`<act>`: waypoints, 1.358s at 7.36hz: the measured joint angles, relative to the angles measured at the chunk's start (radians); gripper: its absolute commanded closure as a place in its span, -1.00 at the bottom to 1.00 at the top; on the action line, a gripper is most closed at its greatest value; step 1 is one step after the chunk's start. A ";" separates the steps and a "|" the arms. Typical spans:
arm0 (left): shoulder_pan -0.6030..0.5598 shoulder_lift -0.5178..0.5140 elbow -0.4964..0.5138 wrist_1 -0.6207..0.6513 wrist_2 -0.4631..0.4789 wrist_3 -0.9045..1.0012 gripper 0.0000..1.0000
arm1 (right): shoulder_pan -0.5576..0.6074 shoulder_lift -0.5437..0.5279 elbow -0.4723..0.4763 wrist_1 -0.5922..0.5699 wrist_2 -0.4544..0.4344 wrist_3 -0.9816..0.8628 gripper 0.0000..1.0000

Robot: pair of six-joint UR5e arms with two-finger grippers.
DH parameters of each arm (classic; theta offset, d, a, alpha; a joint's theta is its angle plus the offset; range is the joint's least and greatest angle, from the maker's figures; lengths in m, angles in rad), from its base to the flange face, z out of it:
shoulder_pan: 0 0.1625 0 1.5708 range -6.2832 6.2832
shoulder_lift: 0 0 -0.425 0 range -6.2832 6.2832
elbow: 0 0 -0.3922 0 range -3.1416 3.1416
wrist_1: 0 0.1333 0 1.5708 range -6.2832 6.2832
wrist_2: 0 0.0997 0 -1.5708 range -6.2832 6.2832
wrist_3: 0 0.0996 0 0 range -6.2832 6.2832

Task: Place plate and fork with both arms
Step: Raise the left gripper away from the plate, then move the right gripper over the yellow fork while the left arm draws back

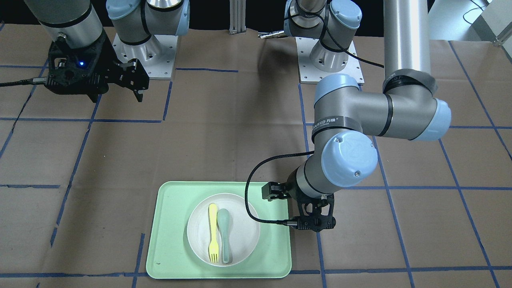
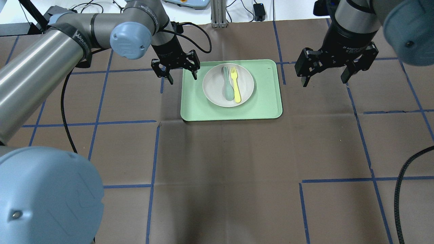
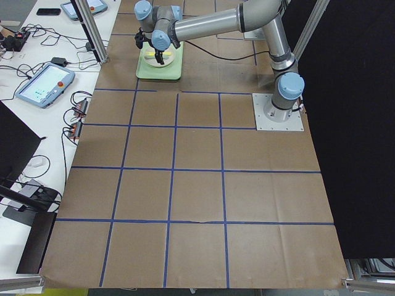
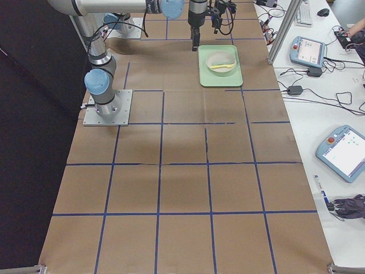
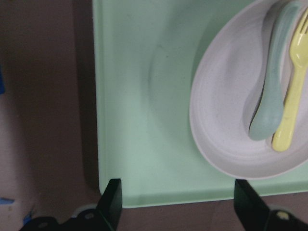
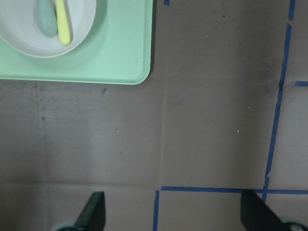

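Right, here we have the plate (image 2: 213, 93) sitting in the middle of the pale green tray (image 2: 264, 106), upper centre of the overhead view. The fork (image 2: 234, 84) lies in it, touching the grey-green spoon (image 2: 228, 86) on its left.

The left gripper (image 2: 183, 80) hangs over the tray's left edge, just beside the plate, spread wide and holding nothing. In its wrist view the tray's edge runs between the two fingers, with the plate off to the upper right. The right gripper (image 2: 324, 82) hovers above bare bench (image 2: 220, 169) to the right of the tray, apart from it, also wide and empty.

We judge nothing is grasped now, and drawing the left gripper back is the step in hand. To do it well, we'd want the left gripper to move away from the plate with its fingers open, clear of the raised rim and the cutlery. The fork is the tricky one. It wants the fingers kept off its handle, so it isn't dragged along. And the plate should stay level on the tray.
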 measured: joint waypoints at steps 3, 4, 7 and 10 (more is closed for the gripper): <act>0.000 0.166 -0.013 -0.130 0.123 0.033 -0.98 | 0.002 0.001 -0.015 -0.004 0.002 -0.001 -1.00; 0.001 0.233 -0.029 -0.181 0.134 0.067 -0.98 | 0.005 0.009 -0.020 -0.010 0.010 0.004 -1.00; 0.067 0.398 -0.133 -0.234 0.140 0.218 -0.97 | 0.019 0.096 -0.106 -0.010 0.015 0.024 -1.00; 0.104 0.478 -0.200 -0.276 0.140 0.302 -0.98 | 0.058 0.200 -0.197 -0.012 0.013 0.069 -1.00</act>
